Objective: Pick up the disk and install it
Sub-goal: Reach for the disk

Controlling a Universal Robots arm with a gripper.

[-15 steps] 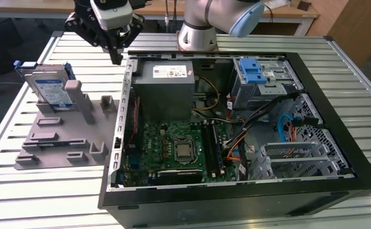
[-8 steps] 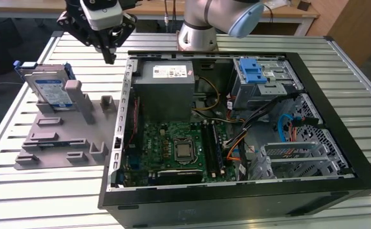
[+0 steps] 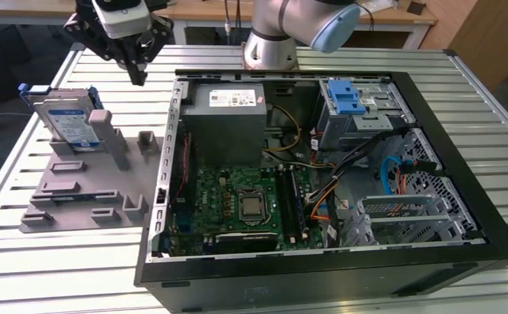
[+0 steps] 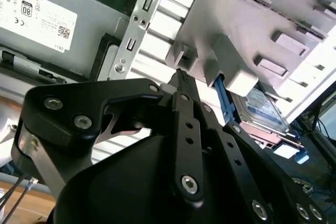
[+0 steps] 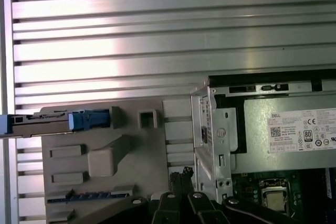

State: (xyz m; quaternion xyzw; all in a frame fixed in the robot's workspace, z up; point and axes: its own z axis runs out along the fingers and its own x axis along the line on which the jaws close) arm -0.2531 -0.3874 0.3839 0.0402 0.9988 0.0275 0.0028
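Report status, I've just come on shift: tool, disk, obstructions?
Tool shut, empty, above the table between grey holder and computer case. Disk upright in holder, not picked. Nothing between tool and disk.

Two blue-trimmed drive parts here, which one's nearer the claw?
The disk, standing upright in the grey fixture outside the case; the blue-latched cage sits inside the case, farther from the claw.

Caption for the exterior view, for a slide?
Gripper hovers near the disk, which stands upright in its grey holder beside the open computer case.
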